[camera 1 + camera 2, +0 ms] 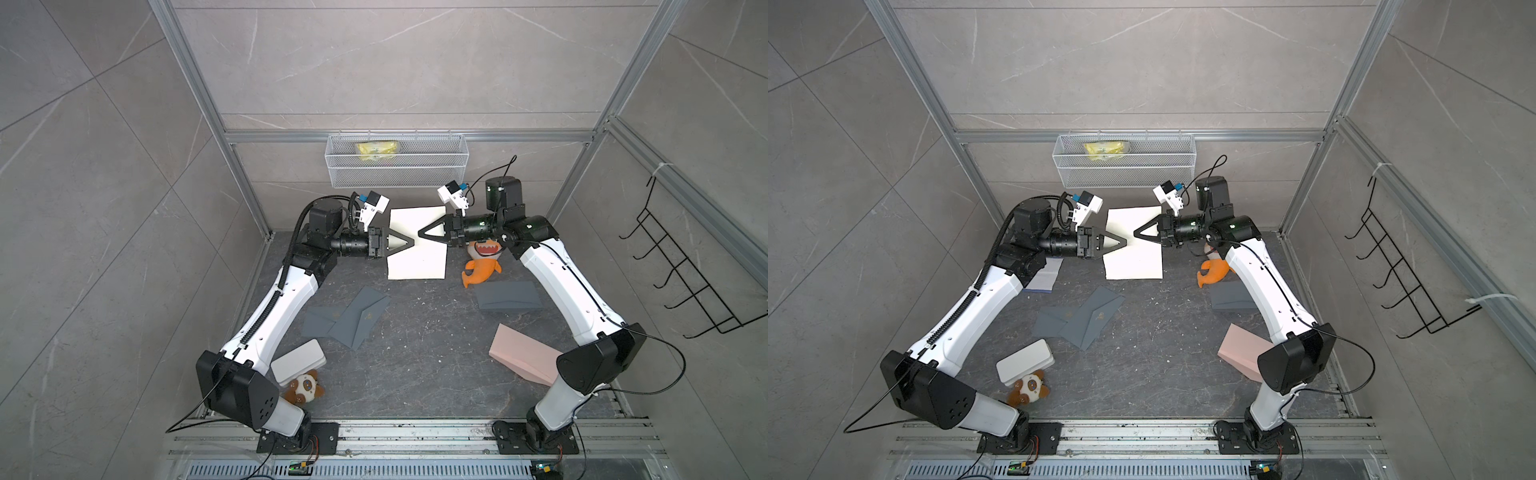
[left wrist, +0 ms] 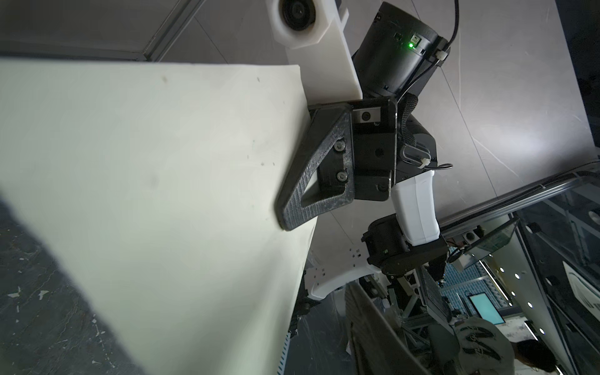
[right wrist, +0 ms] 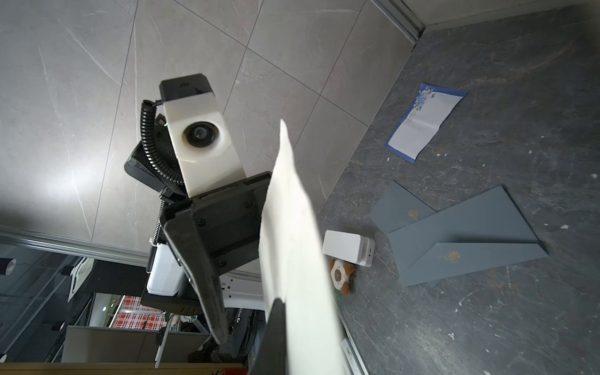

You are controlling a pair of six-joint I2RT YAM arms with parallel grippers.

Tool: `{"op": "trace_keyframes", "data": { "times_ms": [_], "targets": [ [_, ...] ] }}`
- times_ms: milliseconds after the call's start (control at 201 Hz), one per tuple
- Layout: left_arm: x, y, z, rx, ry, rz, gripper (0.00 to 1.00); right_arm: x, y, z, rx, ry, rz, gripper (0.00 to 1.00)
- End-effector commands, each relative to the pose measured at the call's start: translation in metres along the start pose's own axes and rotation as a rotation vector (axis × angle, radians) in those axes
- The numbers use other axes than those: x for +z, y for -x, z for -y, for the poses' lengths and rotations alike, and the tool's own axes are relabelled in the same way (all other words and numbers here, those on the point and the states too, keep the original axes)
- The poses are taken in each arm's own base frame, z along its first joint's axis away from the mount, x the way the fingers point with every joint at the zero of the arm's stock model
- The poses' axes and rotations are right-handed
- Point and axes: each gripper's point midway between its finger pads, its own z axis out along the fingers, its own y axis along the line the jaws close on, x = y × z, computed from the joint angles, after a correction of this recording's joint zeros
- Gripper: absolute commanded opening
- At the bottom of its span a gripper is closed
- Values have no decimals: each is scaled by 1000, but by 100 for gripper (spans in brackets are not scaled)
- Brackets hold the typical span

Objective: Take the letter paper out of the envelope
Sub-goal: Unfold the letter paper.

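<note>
Closest to the arm bases, well on the near side of the cream-white rectangular paper sheet (image 1: 415, 264) held off the table, sit a white rounded plastic case (image 1: 297, 360), a brown-and-white plush toy (image 1: 305, 387) touching it, and a pink hard-edged wedge-shaped box (image 1: 519, 353). Between those and the sheet lie flat slate-grey paper envelopes (image 1: 353, 318). They overlap with their flaps folded over, and they look matte and sharply creased. Another grey envelope (image 1: 508, 296) lies toward the right arm from the sheet, near an orange plush fish (image 1: 482, 270). Toward the left arm from the sheet, a white letter sheet with a blue border (image 3: 422, 126) lies bare on the dark stone-patterned tabletop (image 1: 415, 374).

The cream sheet is smooth, thin and slightly bowed. The right gripper (image 1: 419, 234) is clamped on it. The left gripper (image 1: 412, 242) reaches in from the opposite side with one finger (image 3: 201, 285) lying along the paper's face. Whether its jaws grip the sheet I cannot tell.

Nor can I tell whether this piece is an envelope or a bare letter, since nothing shows sliding out of it. If it is an envelope, I judge that the pull is not yet made. If it is a letter, it is already out.

Beyond the sheet, a white wire-mesh basket (image 1: 415, 170) on the back wall holds a crinkled yellow packet (image 1: 377, 150).
</note>
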Motion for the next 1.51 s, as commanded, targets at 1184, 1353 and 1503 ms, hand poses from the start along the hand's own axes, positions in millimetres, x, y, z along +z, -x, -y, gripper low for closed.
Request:
{"op": "trace_keyframes", "data": {
  "times_ms": [1184,1353,1503],
  "targets": [
    [-34,6,-78,-73,565,75,0,-83,16,66,-94,-681,364,46],
    [-56,5,-110,-103,790,69,0,-98,8,66,-121,-761,404,46],
    [-74,1,-138,-127,974,15,0,-97,-2,63,-126,-764,388,46]
  ]
}}
